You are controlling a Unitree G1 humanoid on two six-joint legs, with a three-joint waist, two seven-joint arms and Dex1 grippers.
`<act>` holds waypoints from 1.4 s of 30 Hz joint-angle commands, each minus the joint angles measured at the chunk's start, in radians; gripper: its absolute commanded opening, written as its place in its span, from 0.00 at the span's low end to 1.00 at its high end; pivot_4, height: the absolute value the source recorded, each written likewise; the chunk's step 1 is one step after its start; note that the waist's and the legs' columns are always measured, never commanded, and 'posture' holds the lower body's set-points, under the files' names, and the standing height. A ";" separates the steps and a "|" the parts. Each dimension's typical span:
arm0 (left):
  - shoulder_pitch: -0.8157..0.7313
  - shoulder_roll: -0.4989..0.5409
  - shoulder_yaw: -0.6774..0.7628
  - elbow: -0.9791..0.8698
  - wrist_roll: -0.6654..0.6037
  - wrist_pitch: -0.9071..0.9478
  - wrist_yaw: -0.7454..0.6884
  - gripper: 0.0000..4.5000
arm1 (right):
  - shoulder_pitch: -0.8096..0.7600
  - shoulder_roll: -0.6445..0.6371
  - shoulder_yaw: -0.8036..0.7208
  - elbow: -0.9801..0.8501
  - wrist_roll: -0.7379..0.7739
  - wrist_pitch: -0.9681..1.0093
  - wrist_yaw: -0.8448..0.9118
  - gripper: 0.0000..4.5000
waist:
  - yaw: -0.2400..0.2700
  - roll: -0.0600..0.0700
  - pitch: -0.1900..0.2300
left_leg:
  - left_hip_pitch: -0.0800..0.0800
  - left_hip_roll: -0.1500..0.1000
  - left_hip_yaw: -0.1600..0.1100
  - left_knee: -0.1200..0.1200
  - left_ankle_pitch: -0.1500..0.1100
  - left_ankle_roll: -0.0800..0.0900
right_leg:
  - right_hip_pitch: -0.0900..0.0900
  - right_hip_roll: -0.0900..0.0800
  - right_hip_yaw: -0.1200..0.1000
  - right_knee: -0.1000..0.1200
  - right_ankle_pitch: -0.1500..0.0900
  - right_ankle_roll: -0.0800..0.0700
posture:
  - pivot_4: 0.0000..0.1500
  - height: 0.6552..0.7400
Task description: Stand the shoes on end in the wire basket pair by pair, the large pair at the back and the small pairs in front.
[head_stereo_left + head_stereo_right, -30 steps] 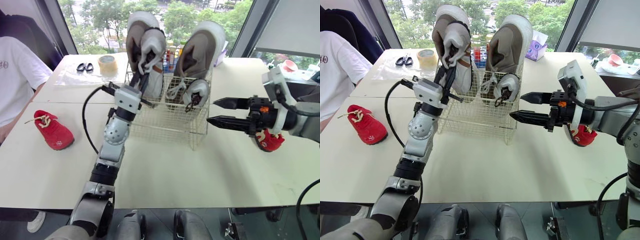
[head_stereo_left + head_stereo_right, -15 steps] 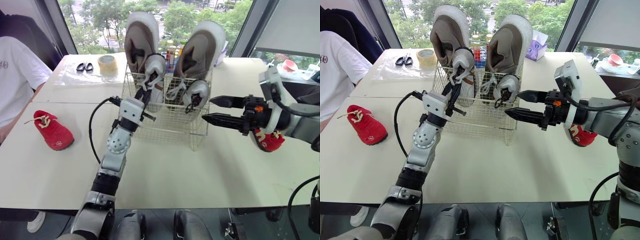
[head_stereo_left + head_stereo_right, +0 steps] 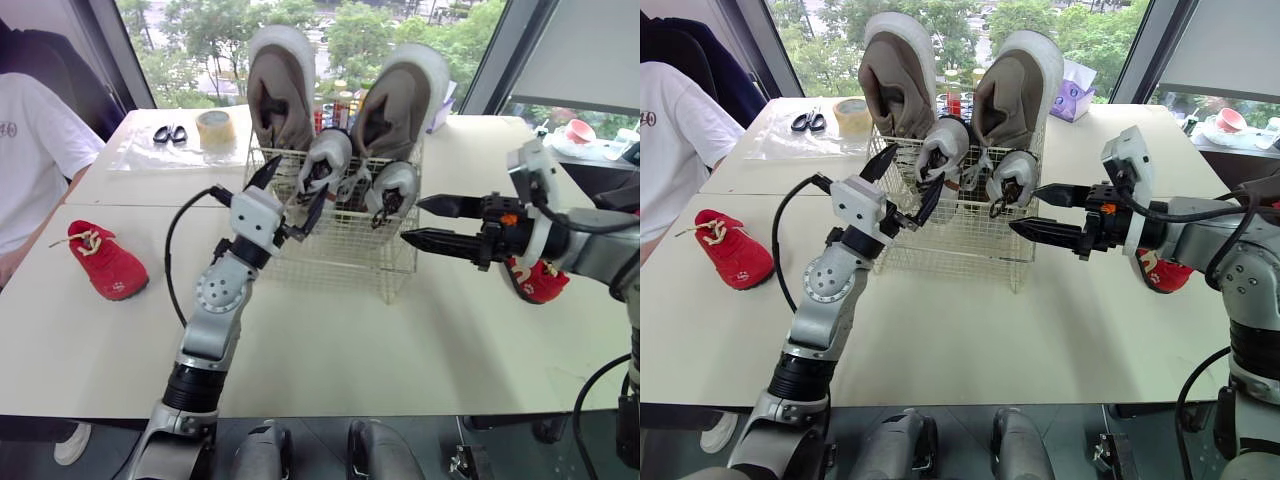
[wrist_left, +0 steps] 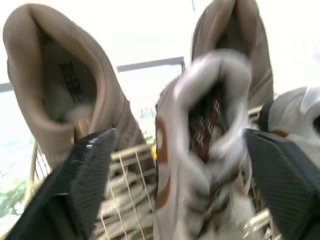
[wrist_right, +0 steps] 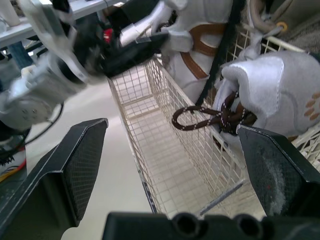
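From the head camera, six shoes can be counted. Two large tan suede-like shoes (image 3: 279, 90) stand on end at the back of the cream wire basket (image 3: 345, 250). Two small white shoes (image 3: 394, 187) stand on end in front of them. Two red shoes (image 3: 105, 262) lie on the white table (image 3: 330, 340), one at each side. The left gripper (image 3: 297, 180) is spread wide astride the left small shoe, and the right gripper (image 3: 411, 221) is equally wide just beside the basket's right wall. One tape roll (image 3: 215, 128), one pair of scissors (image 3: 169, 133) and a seated person (image 3: 30, 150) are at far left. In the left wrist view, ribbed black pads (image 4: 92, 175) flank the small shoe's opening. In the right wrist view, a looped brown lace (image 5: 200, 117) hangs against the square mesh.
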 commanded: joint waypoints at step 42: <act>0.252 0.565 0.237 -0.516 -1.175 0.986 -0.294 0.96 | 0.698 0.470 -0.378 0.076 -0.523 -0.642 -0.525 1.00 | -0.002 0.016 -0.010 | 0.009 0.001 0.001 -0.001 0.000 -0.003 | 0.006 0.005 0.007 -0.001 -0.006 -0.008 | 1.00 1.00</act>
